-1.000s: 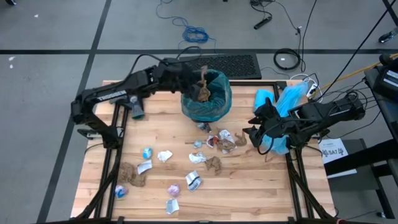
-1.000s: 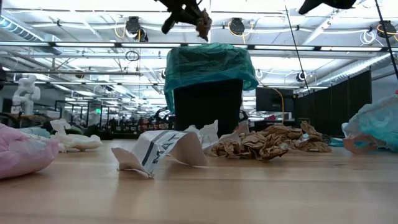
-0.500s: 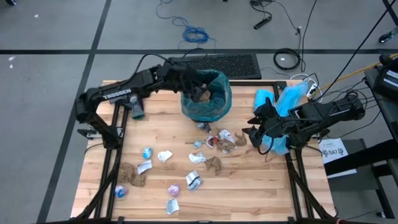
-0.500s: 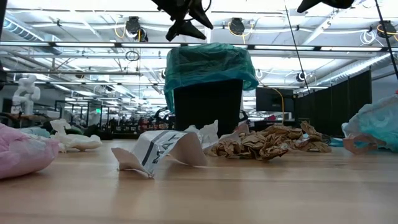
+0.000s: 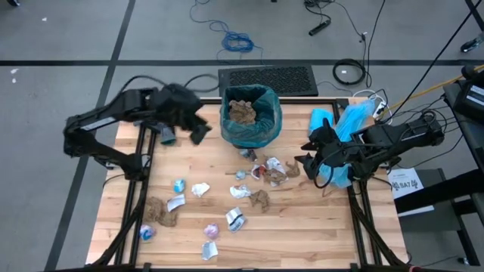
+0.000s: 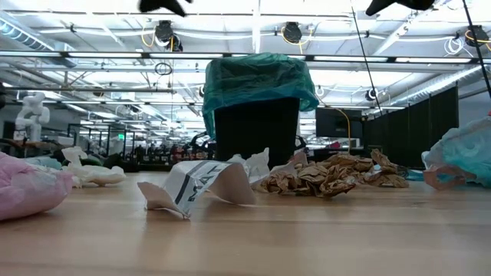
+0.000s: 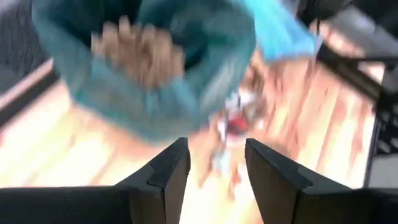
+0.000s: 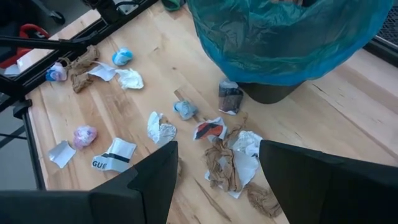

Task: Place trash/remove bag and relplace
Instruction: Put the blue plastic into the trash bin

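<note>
The black bin (image 6: 256, 130) stands at the table's far middle, lined with the dark teal bag (image 5: 252, 121), whose top folds over the rim. A brown paper wad (image 5: 242, 111) lies inside it. Several trash scraps lie on the wood nearer the front: brown wads (image 5: 259, 199), white wrappers (image 5: 236, 219), and blue (image 5: 179, 185) and purple (image 5: 212, 229) ones. My left gripper (image 5: 198, 133) hangs open and empty just left of the bin; its wrist view shows the bag (image 7: 155, 81) ahead. My right gripper (image 5: 306, 162) is open above the table's right side, the scraps (image 8: 224, 149) in front of it.
A paler sky-blue plastic bag (image 5: 342, 125) lies at the table's far right edge, beside my right arm. A black mat (image 5: 268, 78) and cables lie on the floor beyond the far edge. Bare wood shows along the near edge (image 5: 302, 242).
My left gripper held a brown wad above the bin, opened and let it fall into the bag. It has then drawn away toward the table's left edge, open and empty. The wad now lies inside the bin.
</note>
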